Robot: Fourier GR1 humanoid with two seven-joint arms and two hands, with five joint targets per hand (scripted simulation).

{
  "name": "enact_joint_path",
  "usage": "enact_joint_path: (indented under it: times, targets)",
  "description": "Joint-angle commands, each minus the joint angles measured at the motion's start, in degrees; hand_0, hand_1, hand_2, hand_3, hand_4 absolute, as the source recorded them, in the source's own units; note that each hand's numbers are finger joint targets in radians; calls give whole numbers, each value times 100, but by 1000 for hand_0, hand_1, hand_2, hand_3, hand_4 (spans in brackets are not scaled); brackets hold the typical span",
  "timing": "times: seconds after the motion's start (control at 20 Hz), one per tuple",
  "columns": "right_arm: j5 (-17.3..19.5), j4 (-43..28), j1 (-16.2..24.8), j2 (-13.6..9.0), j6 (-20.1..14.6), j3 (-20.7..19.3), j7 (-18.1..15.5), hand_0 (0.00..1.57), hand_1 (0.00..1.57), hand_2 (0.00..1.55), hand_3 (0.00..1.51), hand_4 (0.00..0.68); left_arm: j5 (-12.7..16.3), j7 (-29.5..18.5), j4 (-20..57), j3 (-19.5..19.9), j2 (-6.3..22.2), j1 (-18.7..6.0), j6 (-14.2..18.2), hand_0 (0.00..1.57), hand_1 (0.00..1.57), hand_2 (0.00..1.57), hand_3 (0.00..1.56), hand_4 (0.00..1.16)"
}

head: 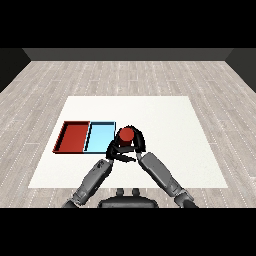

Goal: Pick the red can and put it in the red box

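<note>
The red can stands upright just right of the light blue tray, near the table's middle. My right hand is curled round the can from its right side, shut on it. My left hand sits just below and left of the can, close to the right hand, with its fingers relaxed and holding nothing. The red tray lies left of the light blue one and has nothing in it. Whether the can rests on the table or hangs above it cannot be told.
The white table spreads to the right and behind the can. The two trays lie side by side, touching, at the table's left. Both forearms come in from the lower corners and meet near the can.
</note>
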Motion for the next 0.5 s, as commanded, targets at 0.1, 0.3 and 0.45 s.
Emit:
enact_joint_path:
  times: [0.1,0.3,0.45]
  targets:
    - [-161,236,-6,1,-141,259,-332,1497,1497,1450,1378,618,69,-9,-82,-304,0,-72,82,0,0,0,0,0]
    - [-369,47,-220,1,-618,570,-72,1482,1482,1455,1375,620,7,211,-351,-59,1,-141,40,0,0,0,0,0]
    - [-483,137,-98,1,-421,636,-342,1476,1476,1458,1371,642,49,244,-194,-110,1,-360,243,0,0,0,0,157]
